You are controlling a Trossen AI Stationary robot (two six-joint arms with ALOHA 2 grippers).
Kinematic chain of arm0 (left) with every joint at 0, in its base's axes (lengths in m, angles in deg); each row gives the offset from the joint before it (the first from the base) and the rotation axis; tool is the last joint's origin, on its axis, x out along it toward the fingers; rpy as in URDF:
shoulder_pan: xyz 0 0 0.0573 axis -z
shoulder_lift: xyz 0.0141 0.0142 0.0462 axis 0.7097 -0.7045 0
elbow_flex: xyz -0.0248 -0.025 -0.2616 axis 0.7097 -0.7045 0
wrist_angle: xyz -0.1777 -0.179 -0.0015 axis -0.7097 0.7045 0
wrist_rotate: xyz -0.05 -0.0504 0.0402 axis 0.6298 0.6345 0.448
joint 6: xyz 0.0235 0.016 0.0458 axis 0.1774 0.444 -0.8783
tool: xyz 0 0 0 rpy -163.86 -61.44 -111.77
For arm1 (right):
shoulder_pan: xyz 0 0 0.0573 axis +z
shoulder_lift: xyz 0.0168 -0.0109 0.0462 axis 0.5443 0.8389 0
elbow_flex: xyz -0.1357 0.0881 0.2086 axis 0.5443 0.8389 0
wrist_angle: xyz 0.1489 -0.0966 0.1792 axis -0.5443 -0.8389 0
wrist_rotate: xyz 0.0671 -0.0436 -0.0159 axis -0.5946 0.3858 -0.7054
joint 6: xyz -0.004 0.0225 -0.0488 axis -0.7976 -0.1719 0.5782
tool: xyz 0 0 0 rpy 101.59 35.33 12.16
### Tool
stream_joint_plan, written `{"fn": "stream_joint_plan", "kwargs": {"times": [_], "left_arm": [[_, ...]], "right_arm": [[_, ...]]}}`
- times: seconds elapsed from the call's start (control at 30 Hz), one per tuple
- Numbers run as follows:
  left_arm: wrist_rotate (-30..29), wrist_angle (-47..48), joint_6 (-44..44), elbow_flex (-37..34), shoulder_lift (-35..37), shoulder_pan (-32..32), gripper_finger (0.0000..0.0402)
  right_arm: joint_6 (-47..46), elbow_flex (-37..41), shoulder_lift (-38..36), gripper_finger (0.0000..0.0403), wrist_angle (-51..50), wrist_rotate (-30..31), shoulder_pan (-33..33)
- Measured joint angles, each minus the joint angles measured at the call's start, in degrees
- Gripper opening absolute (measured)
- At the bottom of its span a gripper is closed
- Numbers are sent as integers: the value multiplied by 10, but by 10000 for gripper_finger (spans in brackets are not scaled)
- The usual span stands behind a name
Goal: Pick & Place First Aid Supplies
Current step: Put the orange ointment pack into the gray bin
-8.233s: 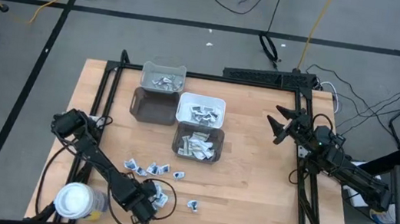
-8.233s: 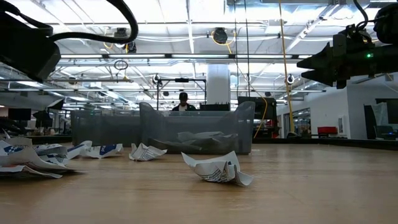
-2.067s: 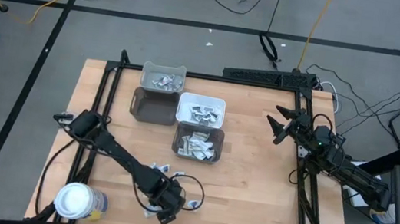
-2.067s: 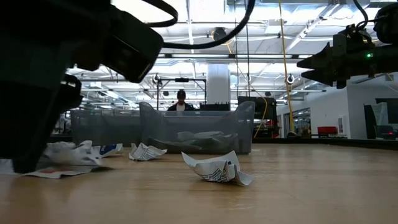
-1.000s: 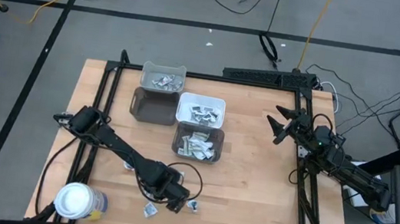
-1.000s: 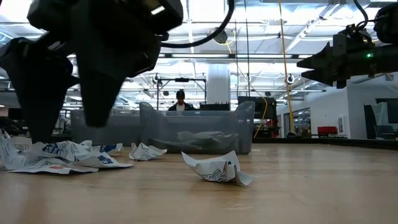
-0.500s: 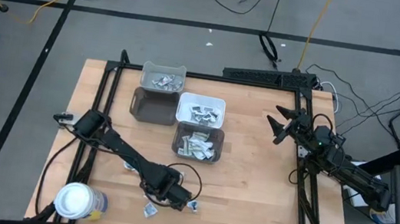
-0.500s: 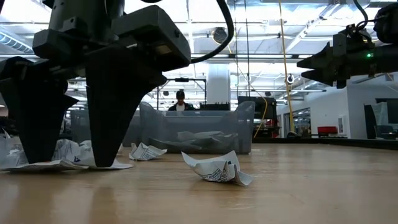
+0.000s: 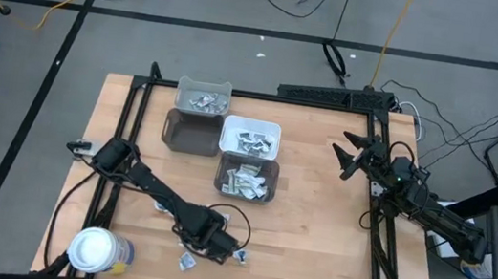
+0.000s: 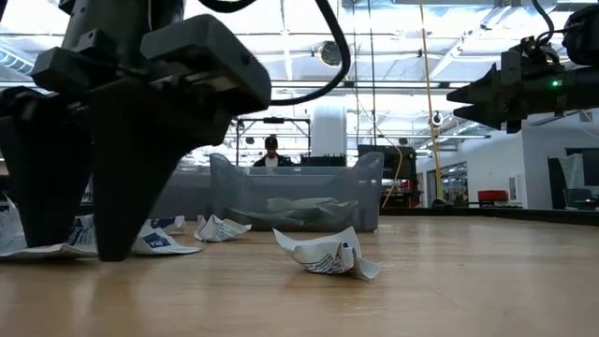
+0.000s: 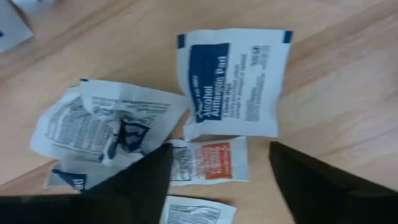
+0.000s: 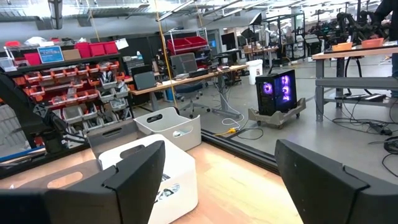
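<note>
Left gripper [image 9: 227,250] sits low-centre in your high view, fingers spread, straddling an orange-print packet [image 11: 208,160] on the table [image 9: 311,254] without clamping it. Right gripper [image 9: 341,156] idles wide open, mid-right. More packets [image 9: 187,261] lie scattered nearby.

Small flat white paper packets [image 11: 233,84] with dark blue writing lie on the wooden table. One is smooth, one beside it is crumpled [image 11: 102,134], and a little one has an orange patch [image 11: 208,160]. More packets [image 9: 246,180] fill the bins.
</note>
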Motion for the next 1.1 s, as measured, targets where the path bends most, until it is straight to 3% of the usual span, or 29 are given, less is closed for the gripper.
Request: {"fn": "stream_joint_plan", "kwargs": {"times": [0.4,0.8,1.1], "left_arm": [[15,-31,-33,-1,-2,-3,17],[14,-20,-52,-4,31,-2,6],[9,71,-186,-3,140,-9,3]], "right_arm": [[0,0,0,297,0,0,0],[0,0,0,297,0,0,0],[0,0,0,297,0,0,0]]}}
